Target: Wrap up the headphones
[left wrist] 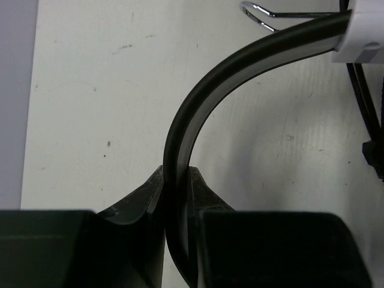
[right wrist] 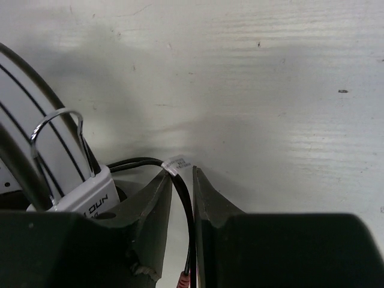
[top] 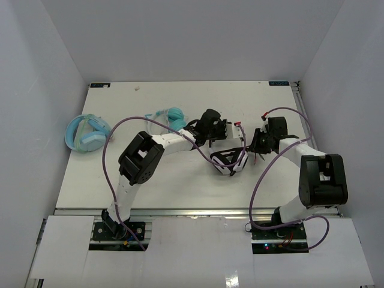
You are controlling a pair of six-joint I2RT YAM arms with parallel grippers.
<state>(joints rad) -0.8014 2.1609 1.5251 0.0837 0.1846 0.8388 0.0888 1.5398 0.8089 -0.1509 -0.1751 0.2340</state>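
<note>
The black-and-white headphones [top: 231,161] lie mid-table between the two arms. My left gripper [top: 228,131] is slightly open around their thin black headband [left wrist: 198,102], which runs up between the jaws [left wrist: 177,172] to a white earcup part [left wrist: 366,33] and a metal slider wire [left wrist: 258,13]. My right gripper [top: 255,145] sits just right of the headphones. Its jaws [right wrist: 182,174] stand nearly closed around the thin black cable [right wrist: 135,162], close to a white label tag [right wrist: 177,162] and a red plug end [right wrist: 186,281]. A white earcup part [right wrist: 84,197] lies to their left.
Teal cat-ear headphones [top: 171,117] lie behind the left arm's wrist. Chunky light-blue headphones [top: 87,133] lie at the table's left edge. Purple arm cables [top: 198,147] loop over the table. White walls enclose the table [top: 180,186] on three sides.
</note>
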